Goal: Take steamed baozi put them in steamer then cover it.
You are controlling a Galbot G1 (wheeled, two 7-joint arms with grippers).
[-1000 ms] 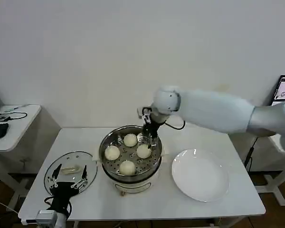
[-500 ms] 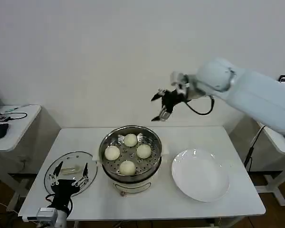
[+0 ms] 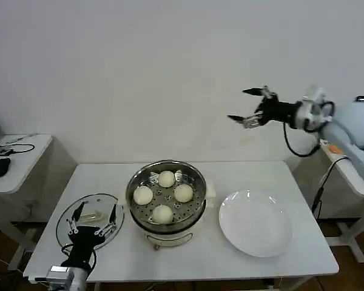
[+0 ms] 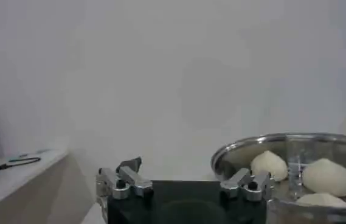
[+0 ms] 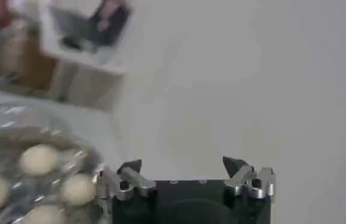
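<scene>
With all four steamed baozi (image 3: 162, 195) in the steamer (image 3: 166, 200), the cover (image 3: 90, 219) lies flat directly beneath the wide-open left gripper (image 3: 92, 221), while the empty, open right gripper (image 3: 253, 108) hangs well apart.

Bright, even indoor light, soft shadows; right wrist view heavily blurred.

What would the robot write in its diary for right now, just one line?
baozi: four in steamer | glass lid: off, on table | left tool: open, over lid | right tool: open, empty, raised high | plate: empty
</scene>
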